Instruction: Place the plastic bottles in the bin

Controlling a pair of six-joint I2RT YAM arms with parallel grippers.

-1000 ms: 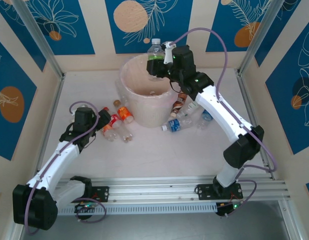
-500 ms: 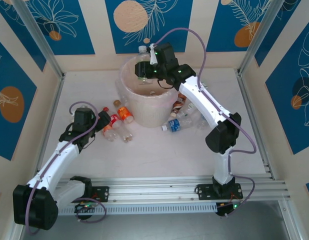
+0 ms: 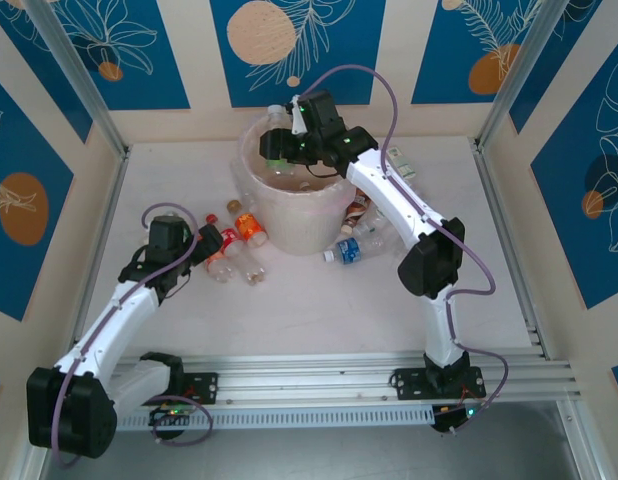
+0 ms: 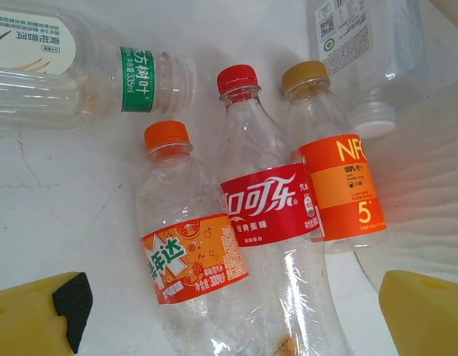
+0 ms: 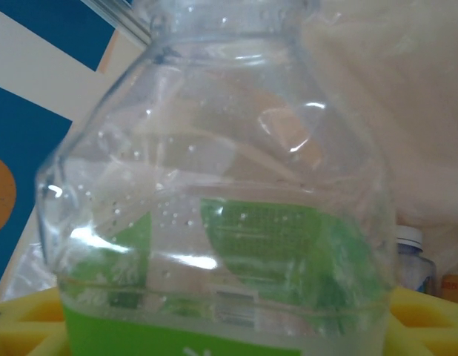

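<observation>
Reaching across from the right, the right gripper (image 3: 285, 148) hangs over the mouth of the large round pale pink-cream bin (image 3: 289, 225), which stands at the back of the pale surface (image 3: 319, 300). A clear plastic bottle with a green label (image 5: 221, 208) sits between its yellow pads (image 5: 429, 319), above the bin's opening. Whether the pads press on it or stand slack beside it cannot be told from the pictures. What the bin holds so far is hard to make out.

The left gripper (image 4: 230, 304) is spread wide and empty, hovering low over a cluster left of the bin. An orange-capped clear bottle with an orange label (image 4: 192, 245), a red-capped clear bottle with a red label (image 4: 262, 215) and a tan-capped clear bottle with an orange label (image 4: 336, 185) lie side by side, touching, just ahead of its fingers. Near them lie a capless clear bottle with a green band (image 4: 81, 74) and a white-capped clear bottle (image 4: 366, 67). Another heap lies against the bin's right side, including a blue-labelled clear bottle (image 3: 349, 250).

By the look of it, the task is at an early stage. One bottle is on the point of going in, and most of the bottles, on both sides of the bin, are left to collect.
</observation>
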